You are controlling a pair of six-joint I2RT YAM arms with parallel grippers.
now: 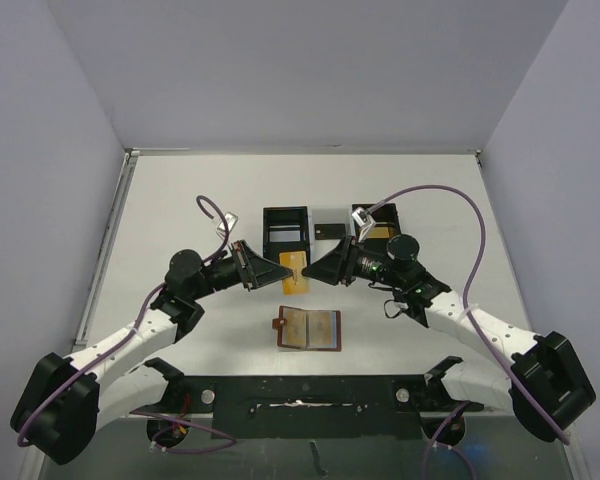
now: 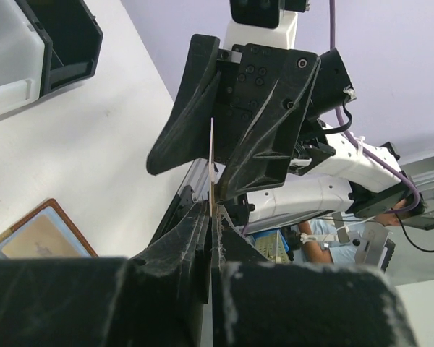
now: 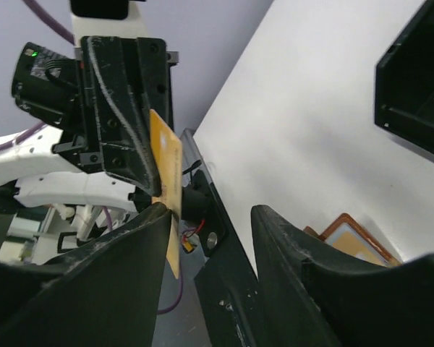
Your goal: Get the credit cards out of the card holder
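My left gripper (image 1: 283, 270) is shut on the end of a gold-tan credit card (image 1: 296, 270) and holds it above the table. That card (image 2: 212, 163) shows edge-on in the left wrist view, rising from my left gripper (image 2: 213, 211). My right gripper (image 1: 315, 270) faces it from the right. In the right wrist view the card (image 3: 166, 163) rests against the left finger of my right gripper (image 3: 213, 213), and a wide gap separates it from the other finger. The card holder (image 1: 310, 328) lies open on the table below, with tan cards in its pockets.
A black-and-white tray (image 1: 286, 228) stands behind the grippers. A small black card (image 1: 327, 229) lies to its right. Further right, a black compartment (image 1: 375, 225) holds a gold card (image 1: 380, 232). The arms' base bar (image 1: 310, 395) runs along the near edge.
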